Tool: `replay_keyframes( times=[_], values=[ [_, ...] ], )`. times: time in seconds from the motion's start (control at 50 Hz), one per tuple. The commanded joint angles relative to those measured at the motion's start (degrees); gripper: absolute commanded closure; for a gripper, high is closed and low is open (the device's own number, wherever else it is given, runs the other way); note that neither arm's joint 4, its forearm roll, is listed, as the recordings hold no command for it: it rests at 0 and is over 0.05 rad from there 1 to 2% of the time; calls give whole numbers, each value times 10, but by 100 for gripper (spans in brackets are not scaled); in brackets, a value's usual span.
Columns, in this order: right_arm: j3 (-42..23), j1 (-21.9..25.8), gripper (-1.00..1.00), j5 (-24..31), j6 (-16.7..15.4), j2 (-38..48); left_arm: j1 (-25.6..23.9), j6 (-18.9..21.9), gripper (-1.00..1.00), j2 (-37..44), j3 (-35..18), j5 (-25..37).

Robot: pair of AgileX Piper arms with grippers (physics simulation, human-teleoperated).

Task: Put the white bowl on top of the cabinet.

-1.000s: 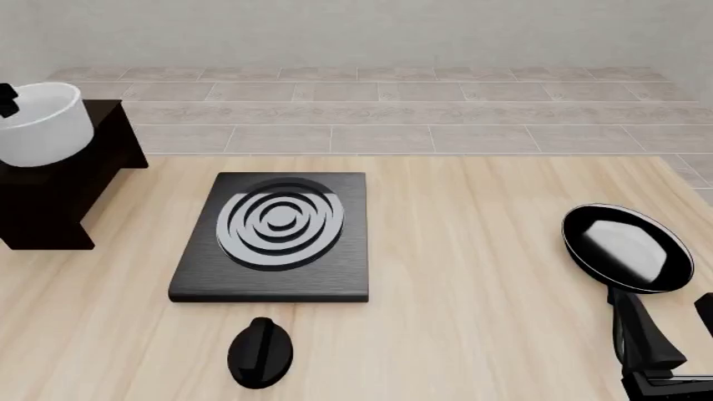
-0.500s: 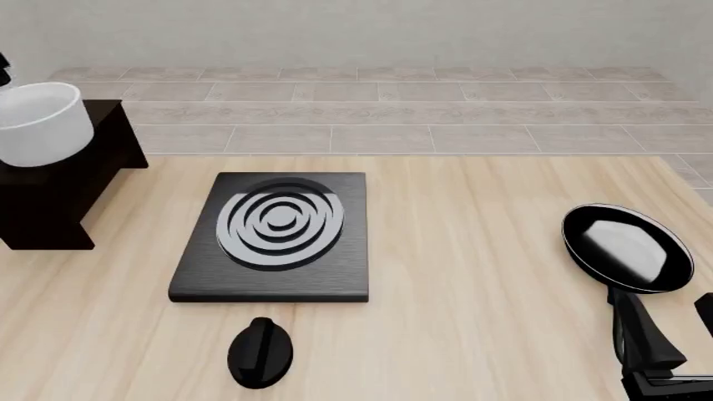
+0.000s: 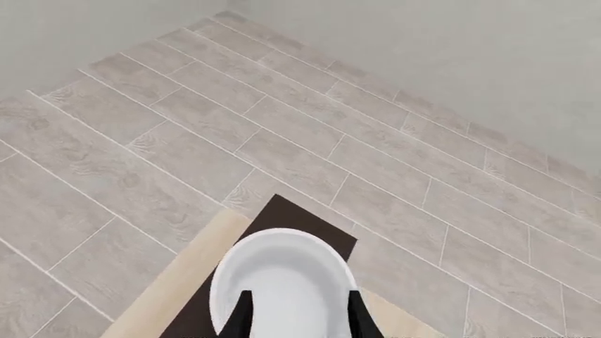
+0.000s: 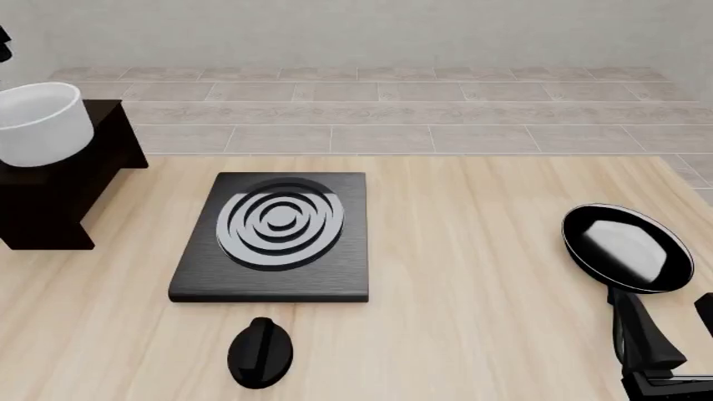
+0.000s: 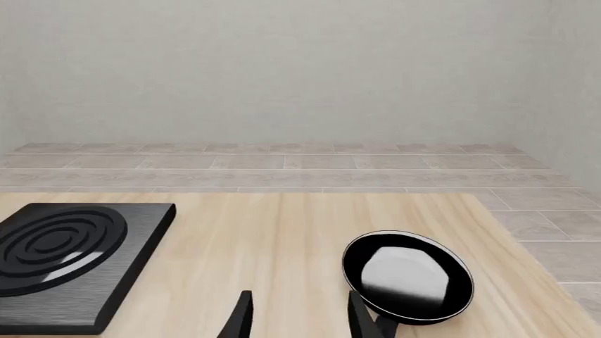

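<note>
The bowl (image 4: 39, 125) sits upright on the cabinet (image 4: 67, 188) at the table's far left corner, near the top's left side as the front view shows it. In the left wrist view, the bowl (image 3: 281, 282) appears from above, with the left gripper (image 3: 298, 322) over it, its two fingers spread apart and holding nothing. Just right of the cabinet lies the stove (image 4: 279, 238), flat on the table (image 4: 479, 317), with a black knob (image 4: 260, 352) near its front edge. A pan (image 4: 626, 248) rests at the table's right. The right gripper (image 5: 298, 317) hangs low beside the pan's handle, its fingers parted and empty.
</note>
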Motion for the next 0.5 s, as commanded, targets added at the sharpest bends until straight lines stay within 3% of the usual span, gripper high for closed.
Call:
replay_keyframes(
  times=[0.02,0.5],
  values=[
    [0,0,-100,0,0,0,-15,3,-100,-42,23,0],
    [0,0,-100,0,0,0,-46,-6,-100,-113,93,-26]
  ],
)
